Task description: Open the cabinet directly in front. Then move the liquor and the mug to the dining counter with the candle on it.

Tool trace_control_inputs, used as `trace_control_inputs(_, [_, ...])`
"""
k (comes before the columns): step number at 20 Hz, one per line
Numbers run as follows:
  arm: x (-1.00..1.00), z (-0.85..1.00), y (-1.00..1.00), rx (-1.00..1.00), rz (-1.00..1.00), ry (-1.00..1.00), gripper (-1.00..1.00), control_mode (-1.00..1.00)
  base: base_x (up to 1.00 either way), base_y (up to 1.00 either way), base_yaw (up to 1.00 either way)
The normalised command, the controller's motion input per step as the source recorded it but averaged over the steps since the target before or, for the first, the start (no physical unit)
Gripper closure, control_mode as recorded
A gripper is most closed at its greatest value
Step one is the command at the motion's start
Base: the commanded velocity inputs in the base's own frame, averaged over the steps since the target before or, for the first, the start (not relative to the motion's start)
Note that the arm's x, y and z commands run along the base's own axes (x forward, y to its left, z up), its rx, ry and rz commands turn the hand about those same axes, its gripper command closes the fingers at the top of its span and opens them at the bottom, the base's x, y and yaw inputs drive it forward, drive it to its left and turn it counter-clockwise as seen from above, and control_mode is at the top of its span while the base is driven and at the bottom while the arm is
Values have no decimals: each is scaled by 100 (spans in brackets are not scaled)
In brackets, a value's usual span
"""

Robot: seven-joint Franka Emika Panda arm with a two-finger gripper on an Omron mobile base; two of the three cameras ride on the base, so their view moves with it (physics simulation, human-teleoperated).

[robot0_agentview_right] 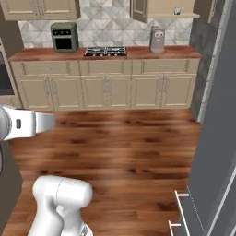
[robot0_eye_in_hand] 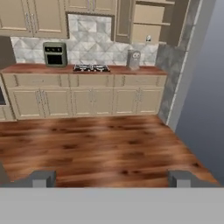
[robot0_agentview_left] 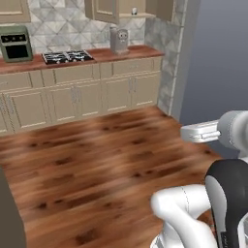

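Beige wall cabinet (robot0_eye_in_hand: 144, 19) with recessed-panel doors stood open at the upper right of the hand view, its door (robot0_eye_in_hand: 123, 20) swung aside so the plain flat shelves lay bare, probably so the arm could reach in; a small white object, likely the mug (robot0_eye_in_hand: 148, 38), sat on the lower shelf, too small to make out further, and I could not pick out the bottle. Below it ran the reddish-brown wood-grain countertop (robot0_eye_in_hand: 26, 68) carrying the black stove (robot0_eye_in_hand: 91, 68), a boxy dark-green toaster oven (robot0_eye_in_hand: 54, 54) and a rounded grey appliance (robot0_eye_in_hand: 133, 59), all set back against the pale diamond-tiled wall. Glossy dark plank flooring (robot0_eye_in_hand: 96, 144) filled the space between, leaving the robot well apart from the cabinet. At the bottom of the hand view the two-finger gripper (robot0_eye_in_hand: 111, 178) had its dark tips spread wide, holding nothing.
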Motion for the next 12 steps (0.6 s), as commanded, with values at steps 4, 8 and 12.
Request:
trace_control_inputs(4, [0,0,0,0,0,0,-100,100,100,2,1])
trace_control_inputs(8, [0,0,0,0,0,0,-100,100,100,-4,-5])
trace_control_inputs(12, [0,0,0,0,0,0,-100,100,100,-7,-3])
